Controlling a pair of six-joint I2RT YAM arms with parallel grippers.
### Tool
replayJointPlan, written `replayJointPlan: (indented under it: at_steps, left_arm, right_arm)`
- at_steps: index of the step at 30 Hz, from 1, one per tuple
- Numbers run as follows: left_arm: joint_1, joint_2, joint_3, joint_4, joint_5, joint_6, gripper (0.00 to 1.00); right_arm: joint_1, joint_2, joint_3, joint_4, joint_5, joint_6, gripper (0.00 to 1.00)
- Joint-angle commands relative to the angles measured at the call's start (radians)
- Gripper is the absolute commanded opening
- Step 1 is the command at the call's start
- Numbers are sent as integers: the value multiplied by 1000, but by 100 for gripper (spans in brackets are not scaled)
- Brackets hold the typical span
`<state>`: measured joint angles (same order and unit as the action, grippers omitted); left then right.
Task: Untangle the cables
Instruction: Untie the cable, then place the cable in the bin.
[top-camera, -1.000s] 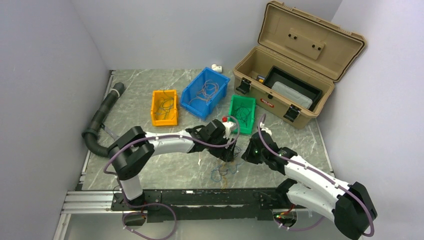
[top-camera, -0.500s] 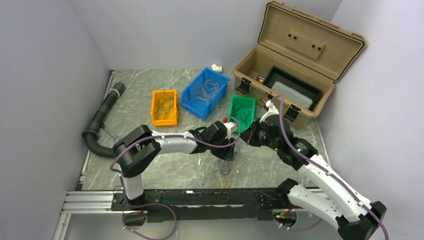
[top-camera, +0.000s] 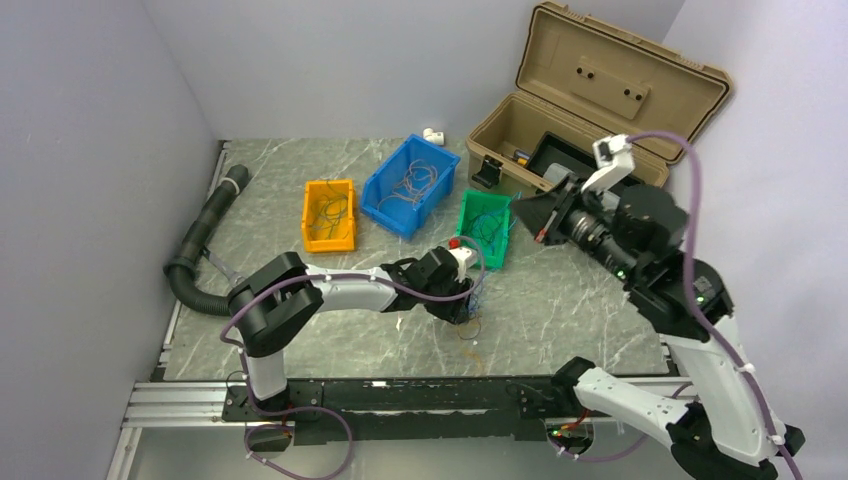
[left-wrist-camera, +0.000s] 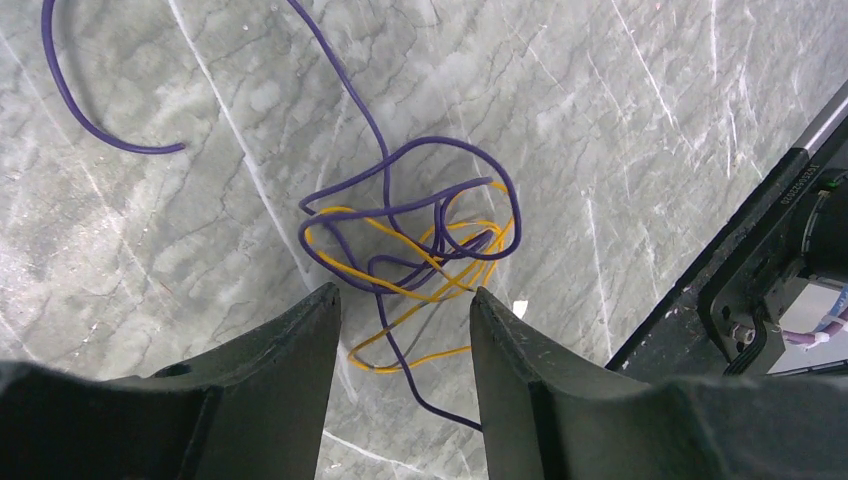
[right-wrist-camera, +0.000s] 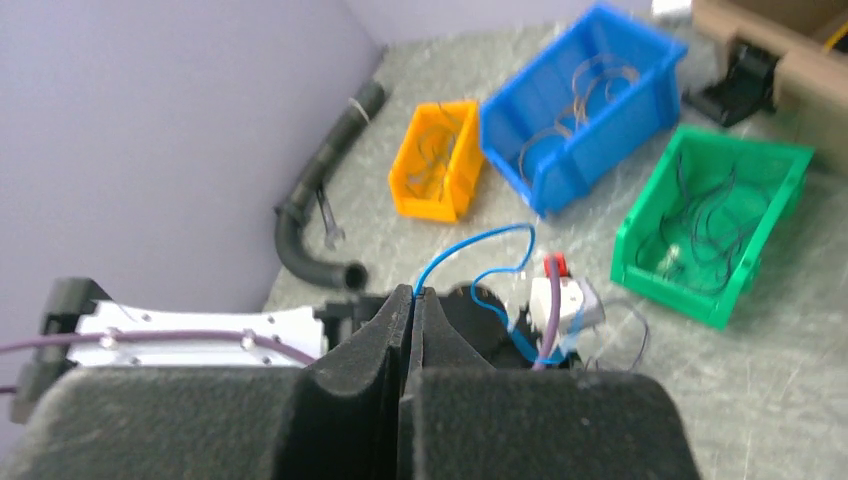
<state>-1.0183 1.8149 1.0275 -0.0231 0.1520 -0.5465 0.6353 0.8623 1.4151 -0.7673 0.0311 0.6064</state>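
One gray table (top-camera: 570, 300) fills the middle of the top view. One big tan toolbox (top-camera: 600, 150) stands open at the upper right, with one black tray (top-camera: 585, 185) inside it. One fat black hose (top-camera: 205, 235) bends along the left side. Three bins sit in the middle: a blue bin (top-camera: 385, 195), a green bin (top-camera: 470, 232) and an orange bin (top-camera: 312, 215). Each bin holds loose thin wires (top-camera: 412, 183). Lower in the middle, the left claw (left-wrist-camera: 403, 300) is half open just above one tangle of purple and yellow wires (left-wrist-camera: 410, 235) lying on the table. The right claw (right-wrist-camera: 411, 297), high on the right, is pressed together, pinching one blue wire (right-wrist-camera: 480, 238).
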Motion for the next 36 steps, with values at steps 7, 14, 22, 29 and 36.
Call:
replayJointPlan:
  at_steps: [7, 14, 22, 29, 36]
  left_arm:
    - [-13, -21, 14, -24, -66, -3, 55]
    - [14, -200, 92, -206, -176, 88, 68]
    - [166, -483, 94, -291, -96, 113, 90]
    - [244, -706, 59, -344, -148, 132, 99]
    - [327, -811, 78, -456, -221, 169, 99]
  right_arm:
    - [-1, 145, 462, -124, 178, -156, 0]
    - [0, 147, 467, -102, 202, -169, 0]
    - [0, 112, 333, -50, 197, -156, 0]
    - [-1, 116, 206, -11, 131, -130, 0]
    - [0, 123, 107, 24, 104, -107, 0]
